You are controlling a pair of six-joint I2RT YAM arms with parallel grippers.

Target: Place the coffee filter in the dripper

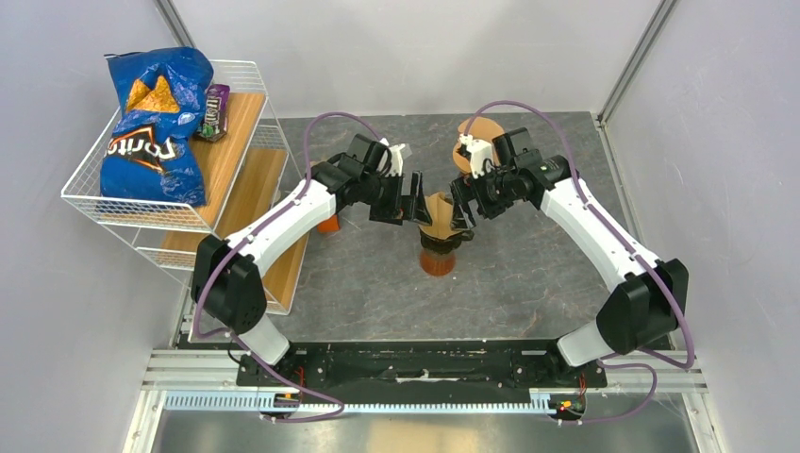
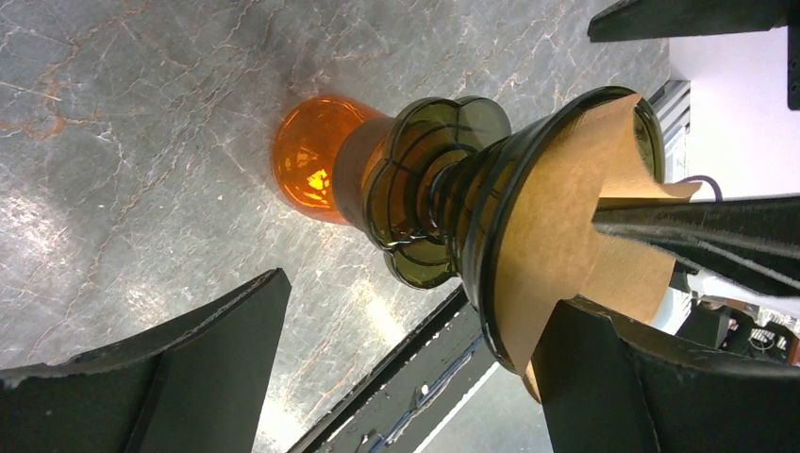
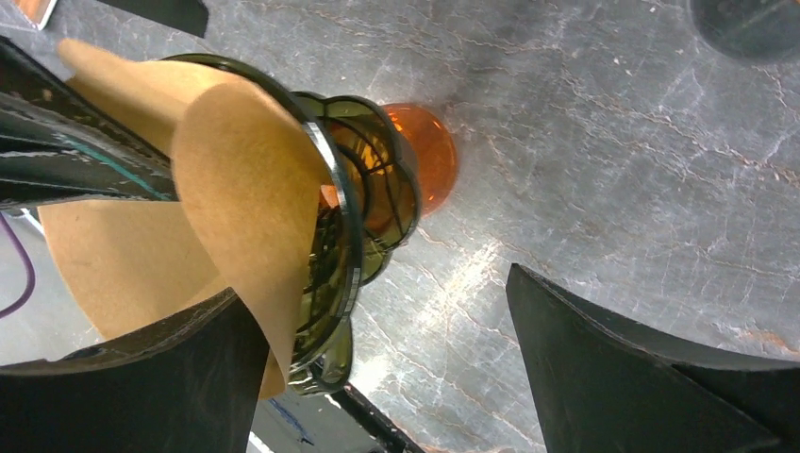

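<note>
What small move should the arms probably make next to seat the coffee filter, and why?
Probably nudge the coffee filter a little deeper. It sits in the dripper but its edge stands above the rim unevenly. The left pincer and the right pincer are open beside it, so a light downward push seems apt.

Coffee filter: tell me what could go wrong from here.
1. The coffee filter is bent and stands past the rim of the dripper; it may spring out if left so.
2. The dripper sits on a narrow orange cup; a sideways nudge from the left pincer or the right pincer, both open at the rim, could topple the stack.
</note>
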